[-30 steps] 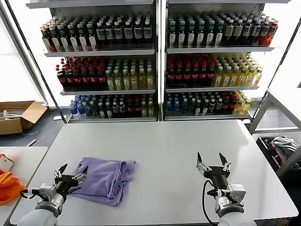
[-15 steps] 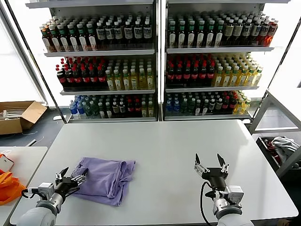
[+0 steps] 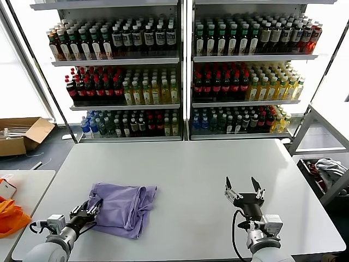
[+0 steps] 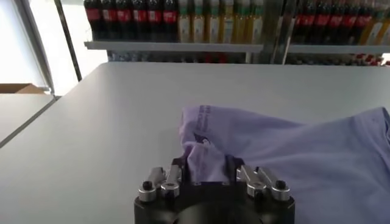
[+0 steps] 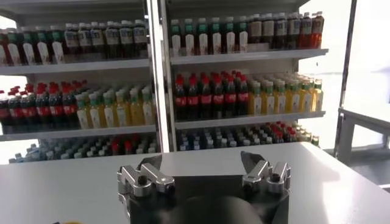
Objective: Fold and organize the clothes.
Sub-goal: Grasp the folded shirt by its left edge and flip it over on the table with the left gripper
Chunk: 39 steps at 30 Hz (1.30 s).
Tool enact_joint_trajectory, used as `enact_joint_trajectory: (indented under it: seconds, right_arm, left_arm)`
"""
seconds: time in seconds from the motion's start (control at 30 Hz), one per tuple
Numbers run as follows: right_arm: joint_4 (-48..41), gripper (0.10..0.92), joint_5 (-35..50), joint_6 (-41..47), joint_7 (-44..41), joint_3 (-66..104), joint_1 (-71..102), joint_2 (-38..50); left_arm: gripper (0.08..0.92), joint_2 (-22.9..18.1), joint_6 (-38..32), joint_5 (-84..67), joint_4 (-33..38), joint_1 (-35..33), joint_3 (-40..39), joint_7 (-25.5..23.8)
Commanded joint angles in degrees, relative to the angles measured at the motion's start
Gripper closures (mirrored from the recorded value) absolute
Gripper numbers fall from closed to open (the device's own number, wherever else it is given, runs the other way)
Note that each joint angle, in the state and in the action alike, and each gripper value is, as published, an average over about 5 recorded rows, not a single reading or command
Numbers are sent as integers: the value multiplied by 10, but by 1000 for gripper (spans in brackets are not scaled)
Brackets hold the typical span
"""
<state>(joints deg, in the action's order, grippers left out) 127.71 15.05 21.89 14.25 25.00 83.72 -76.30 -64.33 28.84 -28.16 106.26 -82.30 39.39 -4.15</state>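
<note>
One lavender piece of the clothes (image 3: 124,206) lies loosely folded on the white table (image 3: 191,164), left of the middle and near the front. My left gripper (image 3: 89,209) is at the garment's left edge. In the left wrist view the gripper (image 4: 207,162) has a bunched fold of the purple cloth (image 4: 292,152) between its closing fingers, and a darker print shows on the raised edge. My right gripper (image 3: 243,187) hovers over bare table at the front right, fingers spread wide and nothing between them (image 5: 204,161).
Tall shelves of bottled drinks (image 3: 180,71) stand behind the table. A low side table with an orange item (image 3: 10,217) is at the left, with a cardboard box (image 3: 22,134) on the floor beyond. A bin holding cloth (image 3: 327,172) sits to the right.
My left gripper has lowered onto the shirt's left edge and is closing its fingers on the fabric. The right gripper has barely moved and stays open.
</note>
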Motion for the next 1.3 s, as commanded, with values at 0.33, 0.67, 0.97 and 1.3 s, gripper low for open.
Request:
enact_joint_trajectory:
  seconds: [0.33,0.67,0.97,1.3]
  right_arm:
    - [2,203,4,-2,0,0,-1,3]
    - [0,203,6,0,0,-10,-13,8]
    - [-9,203,7,2,1,-24,-30,6]
    - [1,203,6,0,1,3,-4,4]
  left_arm:
    - [862,-2,-2,23,-25,7,29,32]
    - [895,92,-41,73,-30,8,173,53]
    - [895,167,-67,131,15,-27,273,36]
    - [895,72,-45,189,132,-30,23,40]
